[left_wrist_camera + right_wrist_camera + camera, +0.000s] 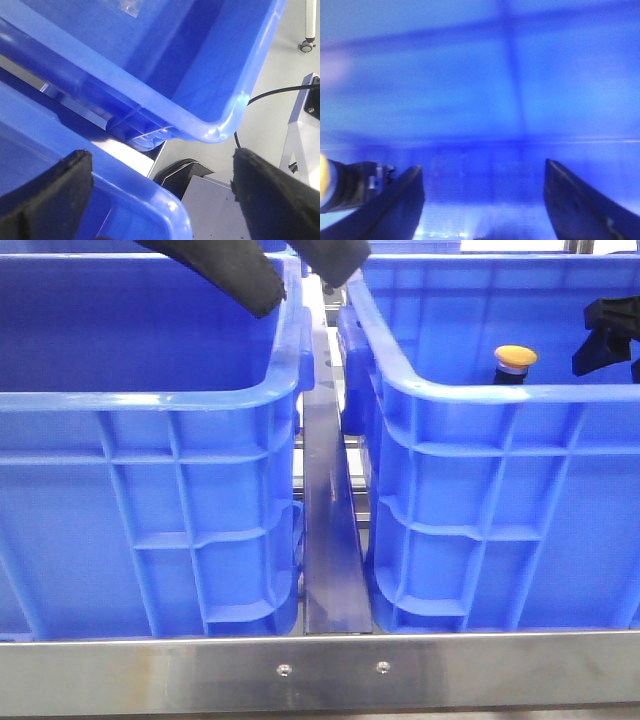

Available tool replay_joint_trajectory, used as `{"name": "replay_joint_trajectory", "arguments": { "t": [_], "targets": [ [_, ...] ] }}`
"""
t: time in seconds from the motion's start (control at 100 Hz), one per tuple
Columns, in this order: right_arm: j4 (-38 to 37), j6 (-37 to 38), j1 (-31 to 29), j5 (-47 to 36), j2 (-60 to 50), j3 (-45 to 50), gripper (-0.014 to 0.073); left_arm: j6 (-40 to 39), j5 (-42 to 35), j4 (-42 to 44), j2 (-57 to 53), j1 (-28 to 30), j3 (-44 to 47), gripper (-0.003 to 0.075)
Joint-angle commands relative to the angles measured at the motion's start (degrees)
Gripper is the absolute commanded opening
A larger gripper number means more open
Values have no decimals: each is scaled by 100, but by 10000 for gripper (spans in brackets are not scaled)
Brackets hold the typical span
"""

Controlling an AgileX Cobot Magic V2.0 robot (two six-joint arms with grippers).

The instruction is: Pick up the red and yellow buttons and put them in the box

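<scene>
Steel edging with two screws runs across the nearest part of the front view, and behind it two blue crates stand side by side with a metal strip in the gap between them. Beyond the near rim of the right crate sits the yellow button, upright, its orange-yellow cap on top and only the top of its collar showing above the rim. The right claw is down inside that same crate, further toward the right wall. In the right wrist view its two fingers are spread wide with nothing between them, and the button shows as a yellow cap and dark body at the frame edge, just outside one finger. So the button lies to the left of the right claw, and closing on it would seem to need a sideways shift that way. The right arm is plainly the nearer one to the button. Nearer the camera, the left claw hangs over the inner side of the left crate, spread and empty. No red button is visible
</scene>
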Motion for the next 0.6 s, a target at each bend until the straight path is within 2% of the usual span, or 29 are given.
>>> {"name": "replay_joint_trajectory", "arguments": {
  "t": [0.0, 0.2, 0.46, 0.53, 0.59],
  "targets": [
    [115, -77, -23, 124, -320, -175, 538, -5, -180, -251, -200, -37, -164, 544],
    [68, -77, -23, 93, -761, -6, 538, -5, -180, -251, -200, -37, -164, 544],
    [0, -77, -23, 126, -1860, 626, 534, -5, -233, -251, -210, -37, -164, 542],
    [0, -77, -23, 151, -2181, 845, 507, -5, -320, -237, -210, -37, -164, 524],
    [0, -77, -23, 151, -2438, 1025, 451, -5, -412, -227, -222, -24, -164, 496]
  ]
}}
